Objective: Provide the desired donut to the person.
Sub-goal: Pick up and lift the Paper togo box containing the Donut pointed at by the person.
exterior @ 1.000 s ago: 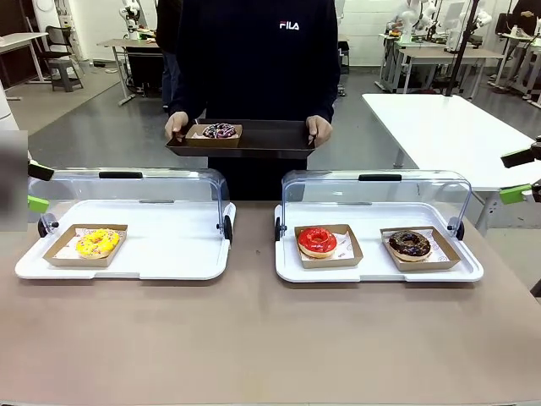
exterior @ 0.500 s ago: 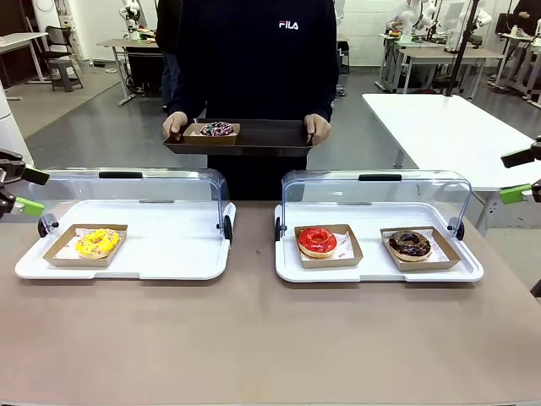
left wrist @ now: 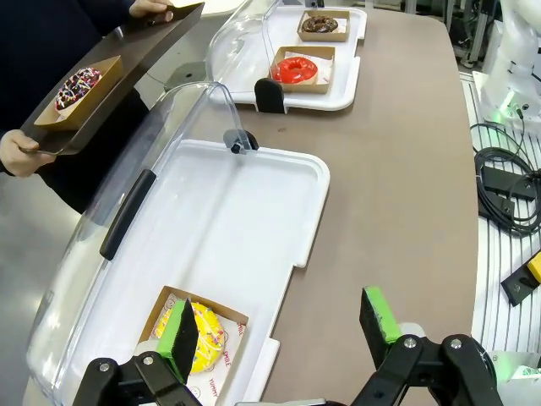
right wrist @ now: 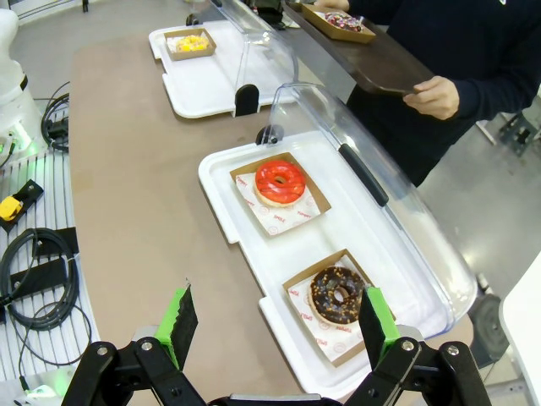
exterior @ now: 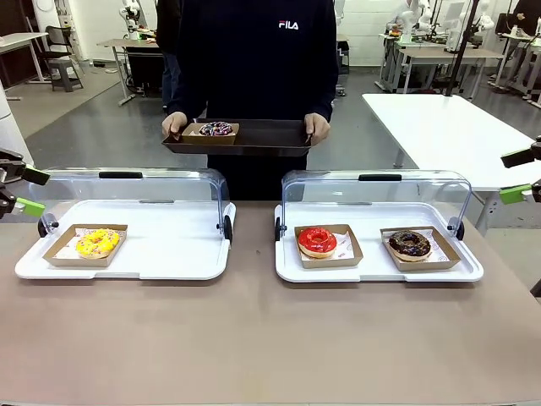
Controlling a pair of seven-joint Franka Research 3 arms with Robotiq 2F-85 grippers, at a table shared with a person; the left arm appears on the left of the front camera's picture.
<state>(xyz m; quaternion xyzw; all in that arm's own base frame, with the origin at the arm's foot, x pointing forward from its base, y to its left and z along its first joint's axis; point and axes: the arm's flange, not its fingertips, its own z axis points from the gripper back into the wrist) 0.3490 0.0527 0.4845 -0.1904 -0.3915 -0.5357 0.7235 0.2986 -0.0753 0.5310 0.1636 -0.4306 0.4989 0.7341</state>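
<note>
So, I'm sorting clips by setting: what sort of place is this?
Probably a lab staged as a donut counter: donuts on white trays with raised clear lids, a person holding a dark tray, plain work tables behind.

Held tray (exterior: 270, 134) raised slightly, nudged left; left jaws shifted slightly toward table's left edge.

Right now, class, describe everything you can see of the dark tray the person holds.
The tray is dark brown, rectangular and shallow with a low rim, seemingly plastic. The person grips its short ends, holding it level beyond the table's far edge. A sprinkled donut in a cardboard box sits at its end toward the robot's left; the rest is bare.
</note>
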